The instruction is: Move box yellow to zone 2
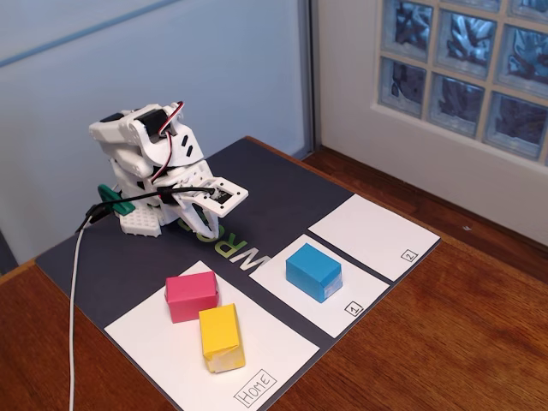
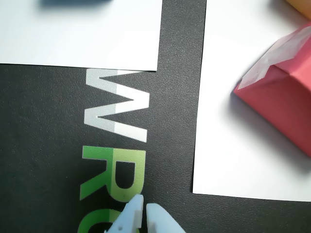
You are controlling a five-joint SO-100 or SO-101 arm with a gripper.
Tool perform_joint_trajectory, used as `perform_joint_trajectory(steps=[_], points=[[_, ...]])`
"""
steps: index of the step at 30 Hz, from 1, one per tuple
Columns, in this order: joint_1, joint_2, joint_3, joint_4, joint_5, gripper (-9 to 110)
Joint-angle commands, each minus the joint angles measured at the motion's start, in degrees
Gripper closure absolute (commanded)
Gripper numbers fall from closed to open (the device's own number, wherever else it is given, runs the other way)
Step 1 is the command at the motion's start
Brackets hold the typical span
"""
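The box yellow (image 1: 221, 336) lies on the sheet marked "Home" (image 1: 163, 342) at the front of the fixed view, touching a pink block (image 1: 190, 295). Only its orange-yellow corner (image 2: 302, 5) shows at the top right of the wrist view. Zone 2 (image 1: 372, 235) is the white sheet at the right end of the dark mat, and nothing lies on it. The arm is folded at the back left. My gripper (image 1: 204, 224) (image 2: 144, 208) hangs low over the mat's green lettering, shut with nothing between its fingers, well away from the yellow box.
A blue block (image 1: 313, 271) sits on the sheet marked "1" (image 1: 355, 300), between Home and zone 2. The pink block (image 2: 286, 107) fills the right of the wrist view. A white cable (image 1: 75, 300) runs down the left. The dark mat (image 1: 282, 193) lies on a wooden table.
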Motion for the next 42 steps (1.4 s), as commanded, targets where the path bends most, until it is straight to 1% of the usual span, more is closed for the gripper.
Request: perform_joint_trajectory(steps=[1, 7, 11, 14, 18, 23, 27, 31, 36, 42], points=[[-0.53, 2.99, 2.55, 0.88, -0.62, 102], [-1.32, 2.99, 2.55, 0.97, -0.18, 102], [2.81, 2.99, 2.55, 0.26, -3.60, 102], [0.97, 2.90, 2.55, -0.09, -1.49, 102], [-1.67, 2.99, 1.85, -1.58, 4.13, 102], [-1.32, 1.41, -1.41, -3.43, 4.13, 102], [0.00, -8.35, -7.65, -6.94, 2.90, 102], [1.05, -23.73, -18.19, -10.72, 2.90, 102], [1.85, -42.01, -35.33, -11.07, 4.22, 102], [3.52, -55.02, -52.65, -10.11, 7.03, 102]])
